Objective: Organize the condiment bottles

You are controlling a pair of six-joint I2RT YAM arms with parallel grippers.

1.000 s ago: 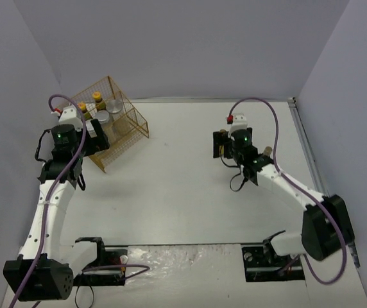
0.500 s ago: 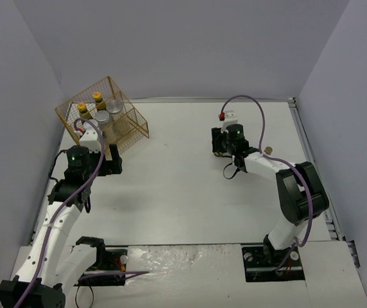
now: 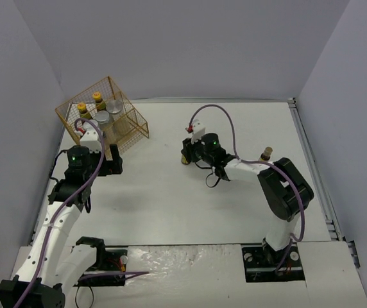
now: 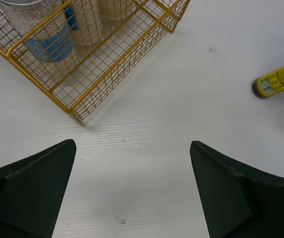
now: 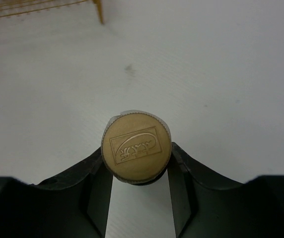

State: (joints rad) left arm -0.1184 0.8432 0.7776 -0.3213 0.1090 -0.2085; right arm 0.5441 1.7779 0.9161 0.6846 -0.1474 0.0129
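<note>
Right gripper [image 5: 138, 167]: clamped on a condiment bottle [image 5: 136, 148], one finger on each side just below the gold cap, near the centre of the table [image 3: 170, 205]. Left gripper [image 4: 133, 196]: spread wide, empty, beside the wire basket [image 4: 113, 74] at the far-left corner.

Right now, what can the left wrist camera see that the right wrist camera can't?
Only the left wrist view shows a blue-labelled jar inside the basket, the bottle from the side with its yellow label, and the open left gripper. Only the right wrist view shows the gold cap end-on with its stamped logo, clamped in the right gripper. Both show the white table, some of the yellow wire basket, and that same bottle.
</note>
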